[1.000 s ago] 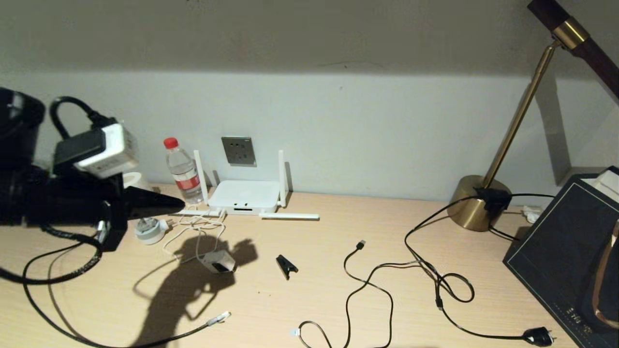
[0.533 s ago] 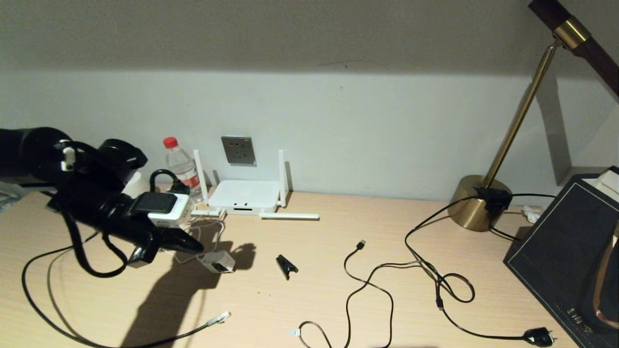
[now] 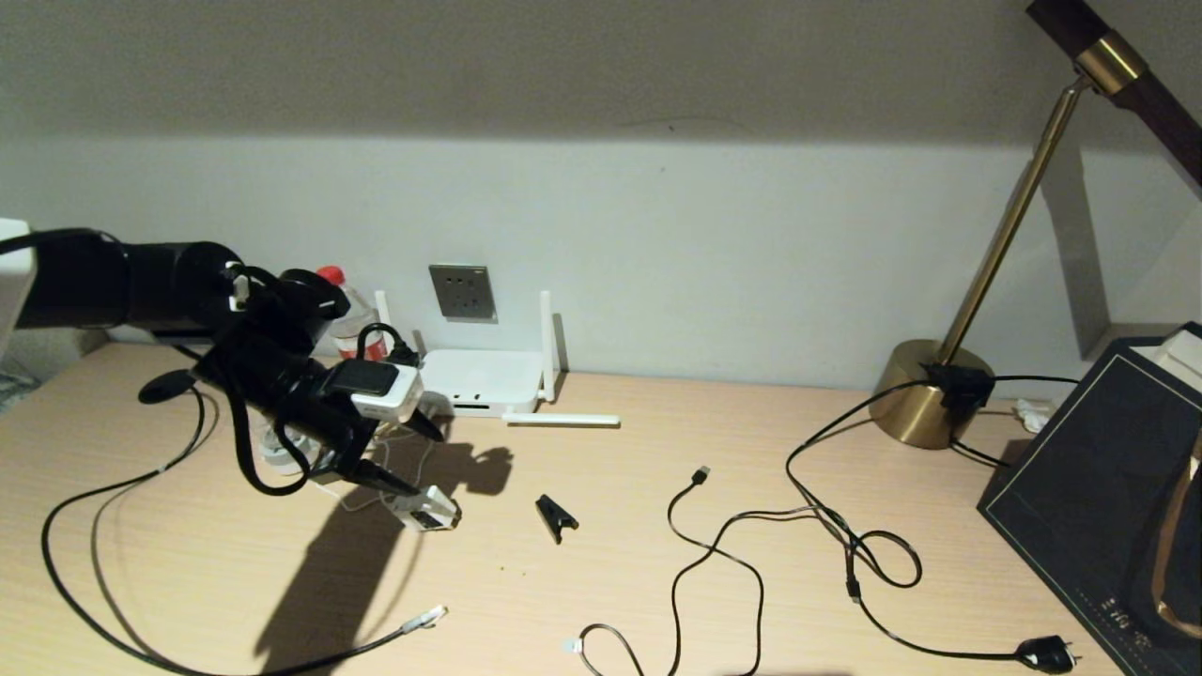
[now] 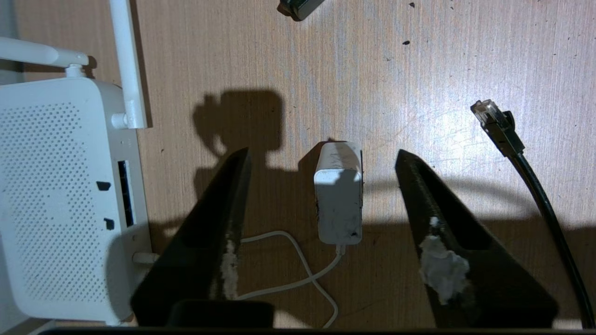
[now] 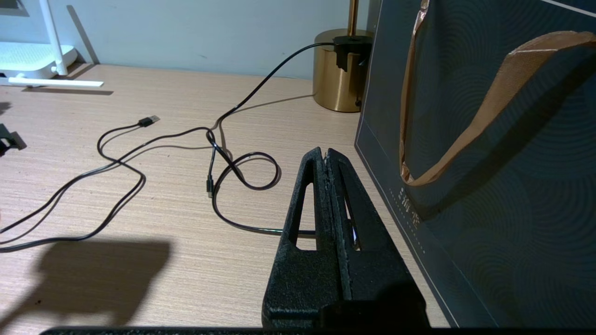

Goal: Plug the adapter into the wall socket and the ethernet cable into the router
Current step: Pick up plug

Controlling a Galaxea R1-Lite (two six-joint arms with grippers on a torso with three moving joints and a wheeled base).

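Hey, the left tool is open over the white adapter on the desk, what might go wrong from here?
1. The adapter lies between the left tool's open jaws with gaps on both sides; an off-centre close could nudge or tip it.
2. Its thin white cord loops near one finger and may get pinched or snag.
3. The router is close beside that finger, so a sideways drift might knock it.
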